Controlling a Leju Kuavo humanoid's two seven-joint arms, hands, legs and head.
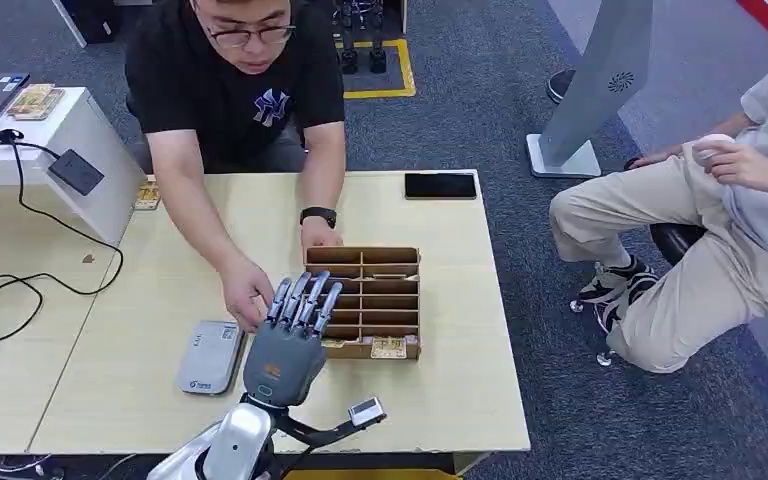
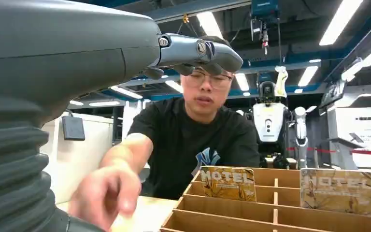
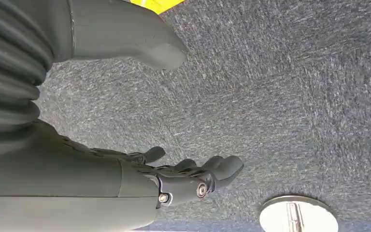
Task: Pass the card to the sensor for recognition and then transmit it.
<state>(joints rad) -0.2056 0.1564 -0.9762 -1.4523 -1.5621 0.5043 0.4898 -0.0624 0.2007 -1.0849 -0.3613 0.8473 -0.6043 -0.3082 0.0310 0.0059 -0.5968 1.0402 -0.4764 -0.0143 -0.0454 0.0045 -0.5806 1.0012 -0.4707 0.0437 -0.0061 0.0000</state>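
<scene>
1. Left hand hovers over the near left corner of the wooden card rack, palm down, fingers straight and slightly apart, holding nothing.
2. Its fingertips reach over the rack's left compartments; contact with the rack cannot be told.
3. Right hand hangs over grey carpet, fingers loosely bent and apart, nothing in it.
4. Rack sits on the light wood table, right of centre, divided into rows of slots.
5. One card lies in the nearest row of the rack, just right of the left hand; the left wrist view shows two "HOTEL" cards, one at left and one at right, standing upright in slots.
6. Grey flat reader device lies on the table, just left of the left hand, apart from the rack.
7. Person in black shirt leans over the far table edge; one hand in the air just beside the robot's fingers, the other at the rack's far left corner.
8. Black phone lies at the far right table edge.
9. Second person sits to the right, off the table.
</scene>
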